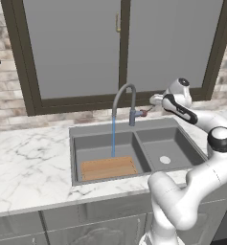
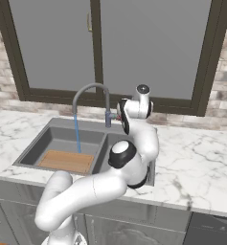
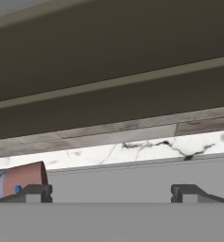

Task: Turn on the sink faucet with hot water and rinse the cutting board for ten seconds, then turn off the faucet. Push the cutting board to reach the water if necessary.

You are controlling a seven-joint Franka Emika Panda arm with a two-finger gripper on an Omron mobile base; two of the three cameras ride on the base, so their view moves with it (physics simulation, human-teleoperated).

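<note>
The pincer stands wide open and holds nothing, with the small reddish-tipped side lever just beside one tip. Below, the flat light-brown grooved wooden cutting board lies in the larger basin of the dark grey double-basin sink, set in the white marble counter. The thin light-blue water falls from the tall grey gooseneck sink faucet onto the board's far edge. This looks like the rinsing wait: best keep the tips off the lever, so the flow stays steady until shut-off.
</note>
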